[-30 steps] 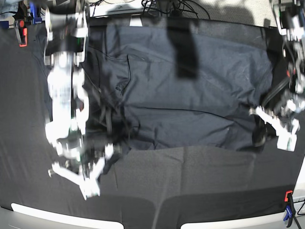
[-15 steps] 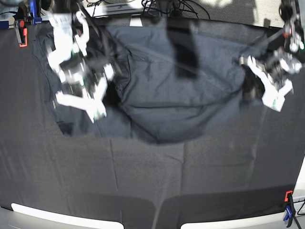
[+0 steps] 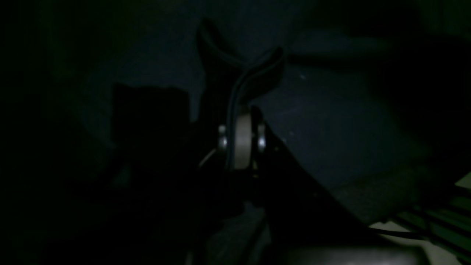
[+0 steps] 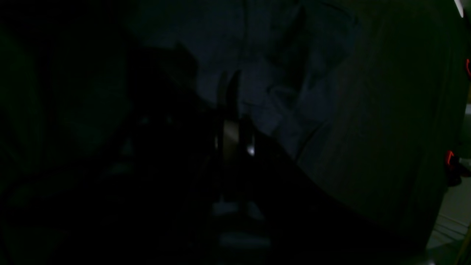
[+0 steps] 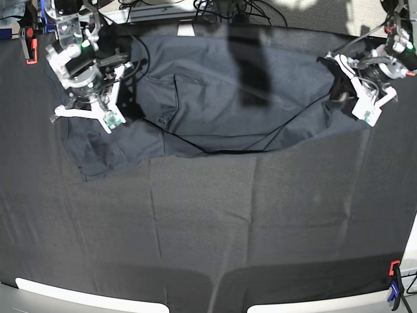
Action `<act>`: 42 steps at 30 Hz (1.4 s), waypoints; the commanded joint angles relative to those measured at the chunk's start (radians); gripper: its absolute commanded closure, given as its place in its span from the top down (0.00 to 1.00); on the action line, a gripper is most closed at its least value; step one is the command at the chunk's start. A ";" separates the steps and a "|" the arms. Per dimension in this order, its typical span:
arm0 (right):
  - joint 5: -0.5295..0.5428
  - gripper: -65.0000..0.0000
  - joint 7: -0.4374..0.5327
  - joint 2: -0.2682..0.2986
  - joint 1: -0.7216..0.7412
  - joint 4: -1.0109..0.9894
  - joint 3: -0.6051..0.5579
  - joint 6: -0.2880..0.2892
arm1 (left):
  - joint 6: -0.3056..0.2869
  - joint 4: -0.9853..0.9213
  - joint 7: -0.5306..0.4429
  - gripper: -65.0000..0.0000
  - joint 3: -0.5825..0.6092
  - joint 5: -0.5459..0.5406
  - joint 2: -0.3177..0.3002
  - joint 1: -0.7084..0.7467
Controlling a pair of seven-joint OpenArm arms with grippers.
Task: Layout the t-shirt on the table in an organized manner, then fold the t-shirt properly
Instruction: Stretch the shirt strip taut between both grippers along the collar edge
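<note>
The left pincer [image 5: 355, 98], on the right side of the base view, is clamped tight on a fold of the shirt [image 5: 221, 98]; its wrist view shows a thin dark ridge of cloth running up from between the closed tips. The right pincer [image 5: 98, 104], over on the other side, is closed just as tight, and its wrist view, though very dark, shows a strip of fabric caught at the tips too. So both arms have hold of the shirt, one at each far end.

Out from those two grips the cloth sags in a shallow curve, its near edge bowing toward the front of the counter [image 5: 260, 235]. That says plenty about handling: light, limp, no stiffness at all, with a slight sheen that hints it may slide easily on the black cover. It looks safe from damage, but a pinch on a single layer could slip or drag only part of it. Seams, hem corners or shoulder points look like the best places to grip.

The shirt lies along the back of the counter, long axis running side to side in the base view, between the pincers. A bunched flap trails forward under the right pincer. Which end holds the collar is hard to tell; the folds hide it.
</note>
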 commanded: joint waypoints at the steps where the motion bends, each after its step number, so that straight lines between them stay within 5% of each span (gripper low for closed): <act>1: -0.015 0.00 0.007 0.011 0.008 0.020 0.014 -0.017 | 0.001 0.029 -0.019 0.00 -0.024 -0.012 -0.016 -0.003; 8: -0.015 0.00 -0.011 0.011 0.007 0.020 0.030 -0.018 | 0.001 0.056 -0.019 0.00 -0.160 -0.018 -0.016 -0.002; 17: -0.017 0.00 -0.006 0.011 -0.077 0.020 0.030 -0.019 | 0.000 0.042 -0.053 0.00 -0.163 -0.060 -0.013 0.032; 26: -0.064 0.00 -0.007 0.021 -0.105 0.020 0.030 -0.177 | 0.000 -0.002 -0.079 0.00 -0.163 -0.031 -0.013 0.034; 29: -0.064 0.00 -0.007 0.021 -0.106 0.020 0.030 -0.203 | 0.000 -0.002 -0.071 0.36 -0.163 -0.032 -0.013 0.034; 31: -0.064 0.00 -0.008 0.021 -0.106 0.020 0.030 -0.204 | 0.000 -0.002 -0.043 0.47 -0.163 -0.032 -0.013 0.034; 35: -0.064 0.00 -0.010 0.021 -0.106 0.020 0.030 -0.206 | 0.000 -0.002 -0.020 0.47 -0.163 -0.032 -0.014 0.033; 42: -0.064 0.00 -0.010 0.021 -0.106 0.020 0.030 -0.206 | 0.000 -0.002 -0.114 0.47 -0.163 -0.031 -0.013 0.029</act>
